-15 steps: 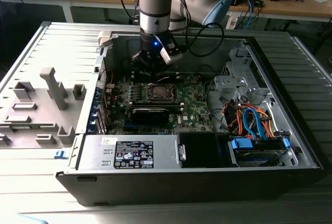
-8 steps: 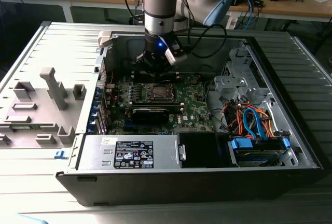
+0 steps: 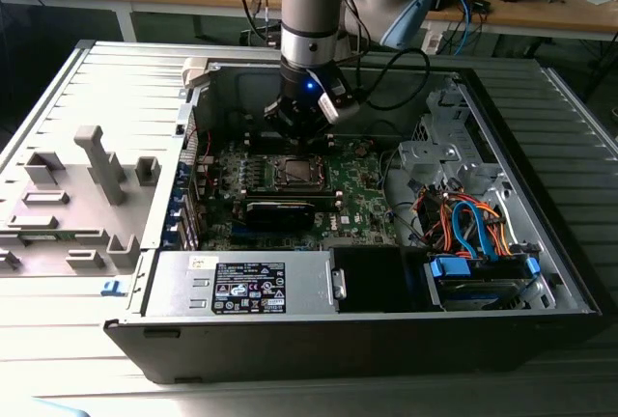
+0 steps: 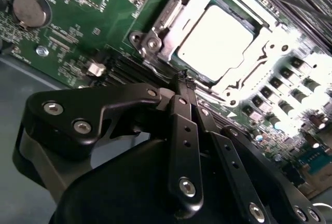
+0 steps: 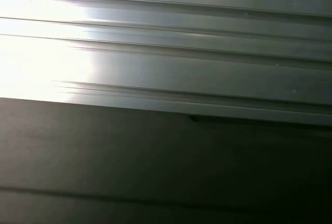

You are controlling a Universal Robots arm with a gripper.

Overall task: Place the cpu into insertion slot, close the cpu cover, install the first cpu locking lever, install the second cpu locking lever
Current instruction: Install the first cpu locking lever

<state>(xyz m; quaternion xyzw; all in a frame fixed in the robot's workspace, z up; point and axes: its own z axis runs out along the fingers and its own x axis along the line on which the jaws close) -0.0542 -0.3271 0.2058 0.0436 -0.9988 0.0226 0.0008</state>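
Hand (image 4: 182, 79) fingers pressed together, empty, just above socket edge, chip (image 4: 215, 37) seated in slot (image 4: 155, 42), metal cover (image 4: 259, 53) closed around it, green motherboard (image 4: 78, 27), open computer case (image 3: 541, 195).

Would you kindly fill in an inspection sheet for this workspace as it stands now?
Surface: grey ribbed table carrying an open computer case.
Job's things: cpu lies in the insertion slot; cpu cover is down around it, framing the chip.
Clutter: grey plastic fixture blocks on the exterior view's left.
Grippers: gripper is shut, holding nothing, its tips close to the socket's edge.
Cables: orange and blue cables bundled in the case on the exterior view's right; black cables run along the arm.
Surroundings: wooden benches with loose items behind.
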